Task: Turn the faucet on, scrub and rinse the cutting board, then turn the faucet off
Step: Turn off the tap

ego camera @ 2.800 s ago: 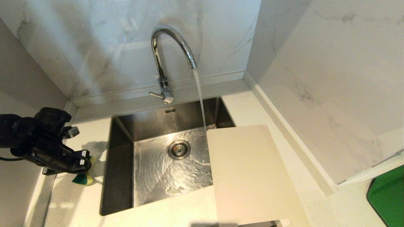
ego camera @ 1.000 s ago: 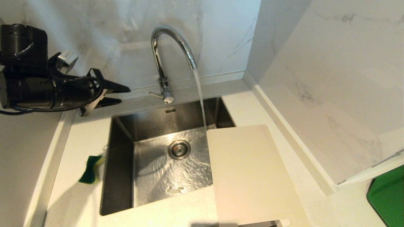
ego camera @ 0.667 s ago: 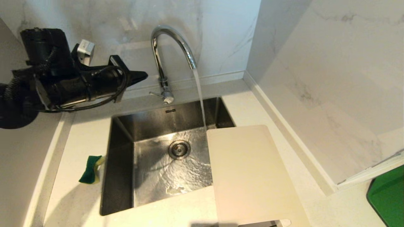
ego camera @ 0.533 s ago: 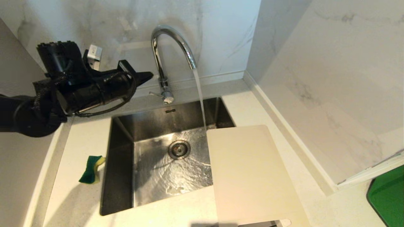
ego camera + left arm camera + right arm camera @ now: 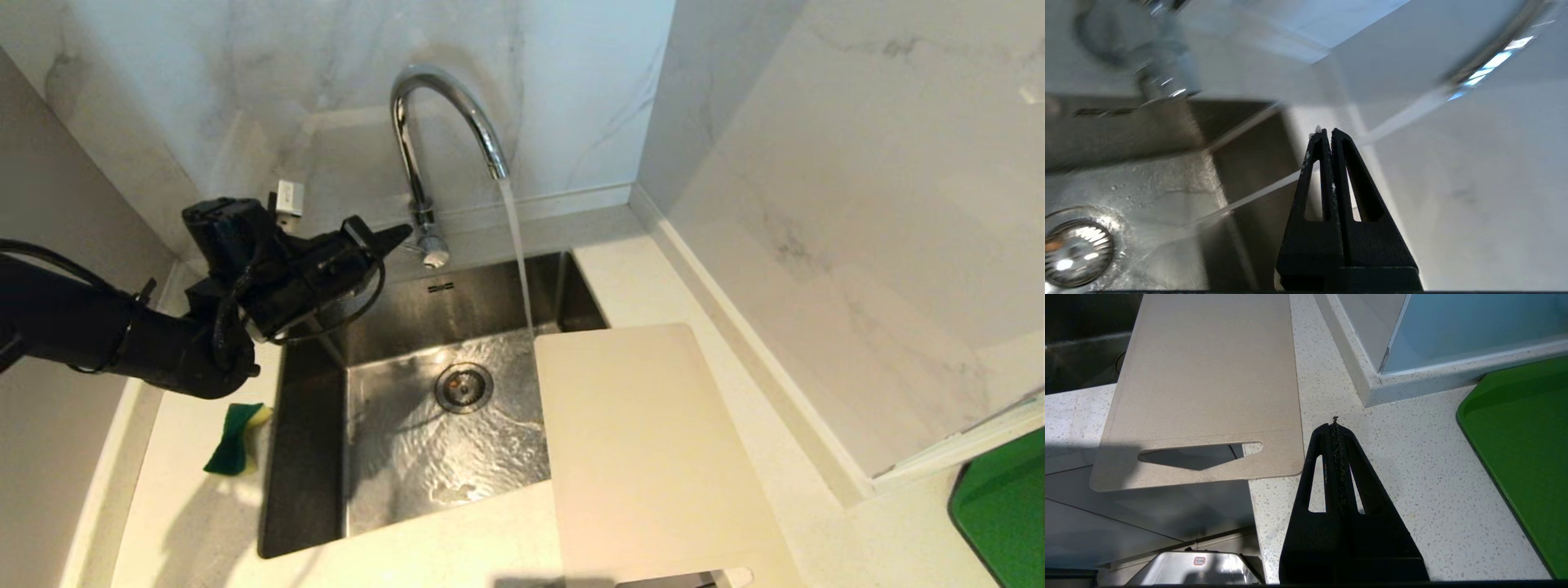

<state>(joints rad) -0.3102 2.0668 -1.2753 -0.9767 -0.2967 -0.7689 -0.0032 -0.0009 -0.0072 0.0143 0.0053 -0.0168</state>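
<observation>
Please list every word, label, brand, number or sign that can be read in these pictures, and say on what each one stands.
No text can be read.
Sink: dark mark on the back wall below the faucet, too small to read.
Left gripper: white tag on its body, too small to read.
Metal object below the counter edge: small red-edged label, too small to read.

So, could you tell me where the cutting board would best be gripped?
Probably at the slot handle. That end of the cutting board overhangs the counter's front edge, so a gripper could pinch the strip beside the slot from the robot's side. The shut right gripper is beside it.
</observation>
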